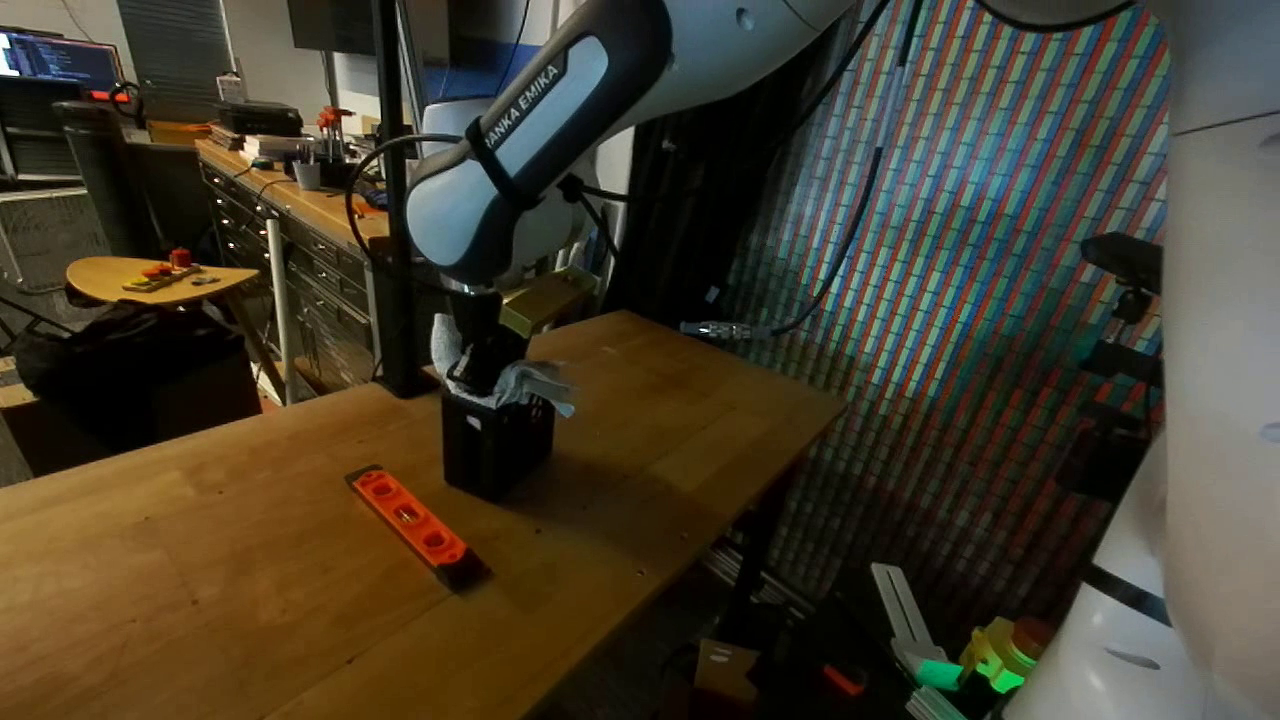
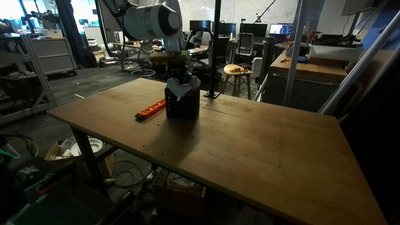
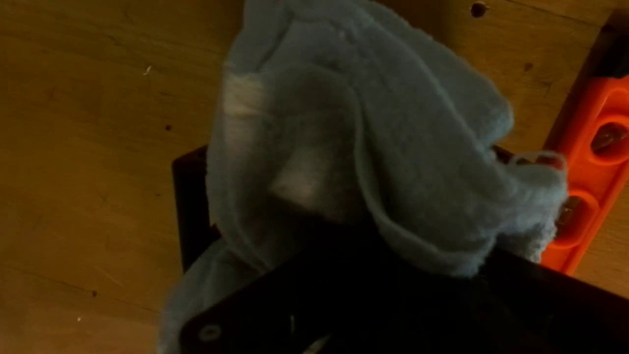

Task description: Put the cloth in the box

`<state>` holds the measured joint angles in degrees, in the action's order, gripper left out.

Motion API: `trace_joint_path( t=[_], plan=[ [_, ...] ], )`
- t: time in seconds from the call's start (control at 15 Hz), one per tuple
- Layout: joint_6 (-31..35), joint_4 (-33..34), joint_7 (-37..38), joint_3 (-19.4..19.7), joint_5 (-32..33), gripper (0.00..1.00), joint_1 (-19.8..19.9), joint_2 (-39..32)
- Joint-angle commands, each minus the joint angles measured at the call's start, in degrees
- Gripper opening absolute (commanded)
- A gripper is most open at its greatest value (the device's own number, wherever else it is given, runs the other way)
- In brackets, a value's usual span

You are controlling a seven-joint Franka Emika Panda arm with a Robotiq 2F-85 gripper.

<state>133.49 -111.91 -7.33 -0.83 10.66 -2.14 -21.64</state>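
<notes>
A grey-blue cloth [image 1: 535, 384] is bunched in the mouth of a black box [image 1: 490, 455], with flaps hanging over the rim. In an exterior view, the cloth [image 2: 178, 89] drapes over the near rim of the box [image 2: 182, 107]. My gripper [image 1: 484, 365] points down into the cloth at the box opening. In the wrist view, the cloth [image 3: 417, 162] covers most of the box, whose dark rim [image 3: 189, 211] shows at the left. The gripper's dark fingers [image 3: 363, 246] converge in the folds and look shut on the cloth; their tips are hidden.
An orange level [image 1: 410, 520] lies on the wooden table [image 1: 220, 600] close to the box; it also shows in the wrist view [image 3: 597, 157]. A black post [image 2: 215, 47] stands at the table's edge near the box. A monitor-topped workbench area lies beyond.
</notes>
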Motion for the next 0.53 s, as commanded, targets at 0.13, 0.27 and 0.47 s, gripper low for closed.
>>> trace_joint_path(
  t=[0.13, 0.27, 0.47],
  plan=[
    [3.8, 0.1, -5.8, -2.3, -6.7, 0.00, 2.8, -4.3],
    [4.5, 0.2, -8.2, -3.2, -9.1, 0.00, 3.8, -5.8],
    [4.8, 1.3, -12.4, -4.7, -12.8, 0.00, 5.4, -8.1]
  ],
)
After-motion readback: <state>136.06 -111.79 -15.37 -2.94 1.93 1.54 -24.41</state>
